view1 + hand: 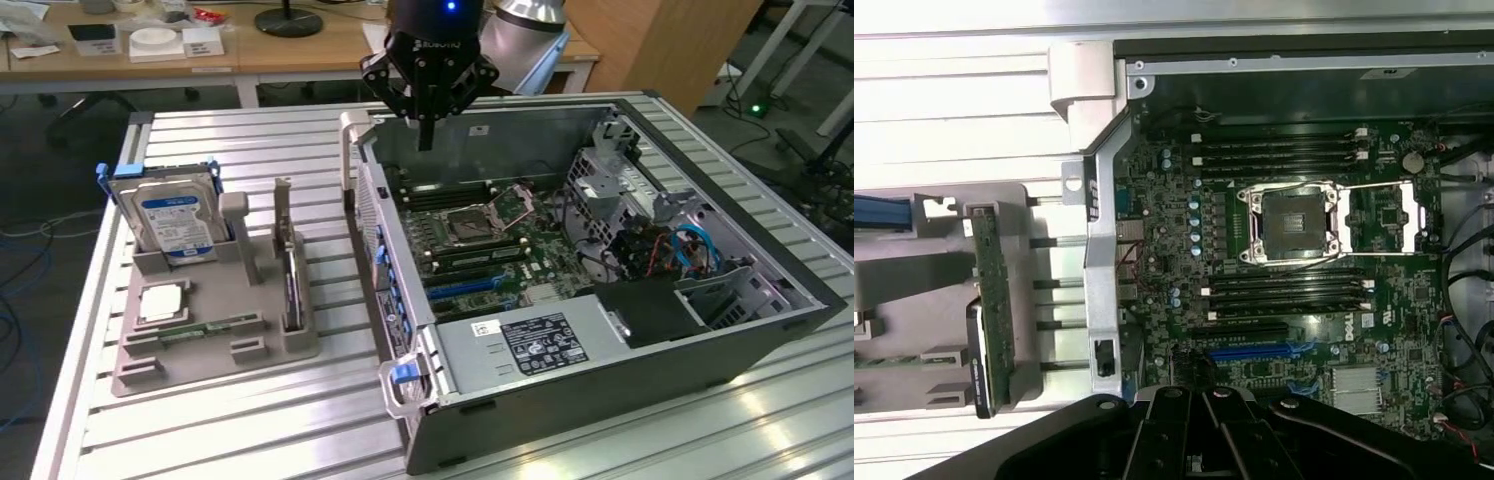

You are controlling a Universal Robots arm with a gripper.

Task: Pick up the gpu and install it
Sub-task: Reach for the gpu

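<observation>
The gpu (290, 272) stands on edge in a slot of the grey holder (200, 365) at the exterior view's left; it is a thin dark card with a pale bracket at its far end. From the wrist it appears as a green-and-black strip (990, 320). My gripper (426, 135) hangs above the motherboard in the open computer case (747, 335), well apart from the gpu. Its fingers are pressed together with nothing between them. The motherboard (497, 240) lies bare below, with a blue card slot (1249, 352) near the gripper body (1199, 425).
A silver blue-labelled hard drive (167, 220) stands upright in the holder. A square chip (160, 303) and a narrow green memory stick (207, 328) lie beside it. The case's hinged side frame (380, 250) stands between holder and motherboard. Coloured cables (681, 250) fill the case's right.
</observation>
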